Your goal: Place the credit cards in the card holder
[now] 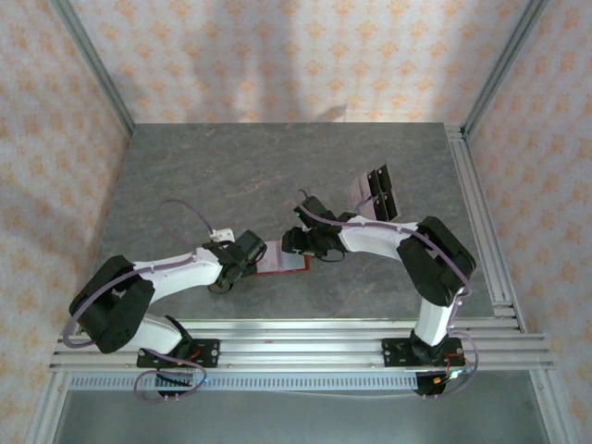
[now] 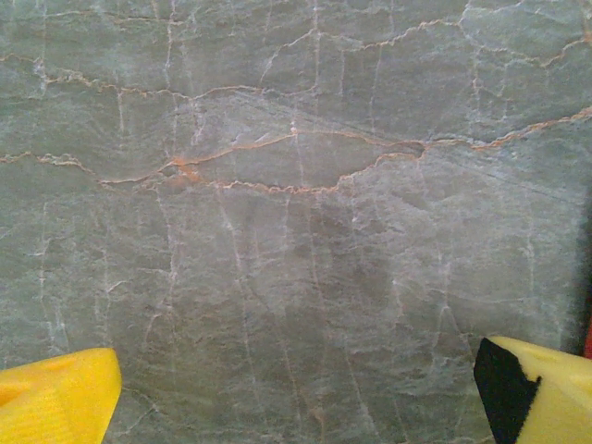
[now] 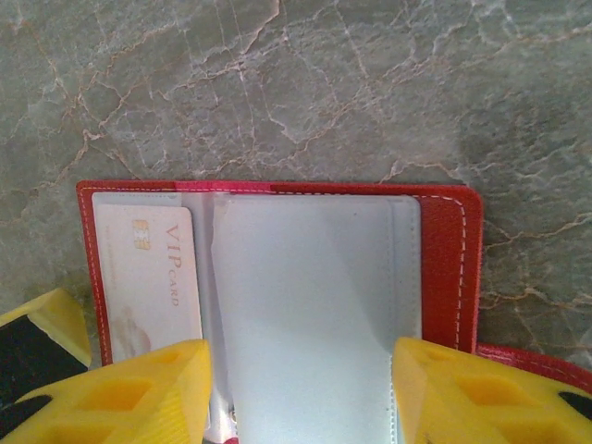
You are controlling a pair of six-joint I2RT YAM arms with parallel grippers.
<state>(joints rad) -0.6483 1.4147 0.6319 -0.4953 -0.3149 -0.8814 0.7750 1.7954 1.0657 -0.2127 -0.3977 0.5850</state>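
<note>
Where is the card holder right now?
The card holder lies open on the table, front centre in the top view, between the left claw and right claw; the credit cards lie farther back right.

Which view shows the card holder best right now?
Right wrist: the card holder lies open close up, pale lining and a VIP card visible. Top external shows a distant red patch; left wrist at most a red sliver at its right edge.
</note>
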